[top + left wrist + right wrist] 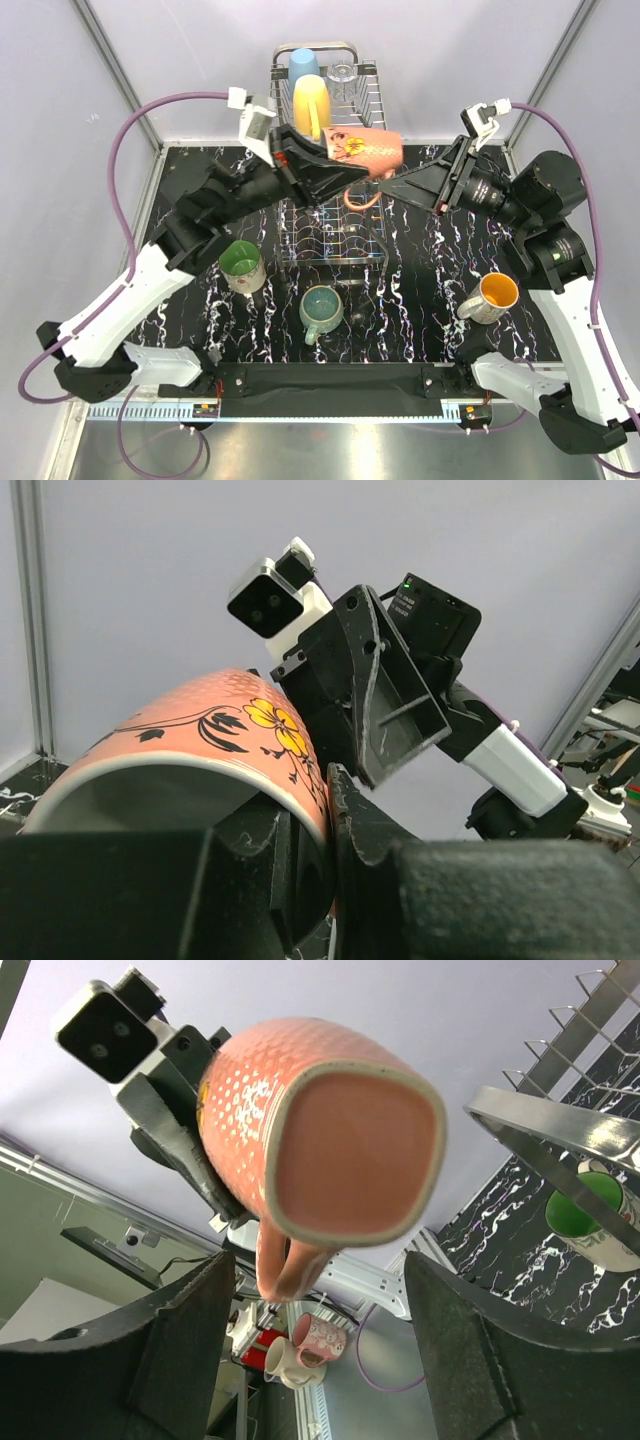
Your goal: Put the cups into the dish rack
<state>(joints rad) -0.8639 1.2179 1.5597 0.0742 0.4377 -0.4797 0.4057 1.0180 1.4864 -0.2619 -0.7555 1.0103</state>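
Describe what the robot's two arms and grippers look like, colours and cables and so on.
The left arm and the right arm each have white lower links, with black upper links and joints. A purple cable loops out to each wrist, where a small white camera is mounted. The left gripper and the right gripper are matte black with wedge-shaped fingers, visibly scratched.

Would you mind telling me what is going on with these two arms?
The left gripper holds a salmon-pink flowered mug by its rim, sideways above the dish rack. The right gripper, open, points at the mug's base without gripping it. A blue tumbler, yellow cup and clear glass sit in the rack; three mugs stand on the table.
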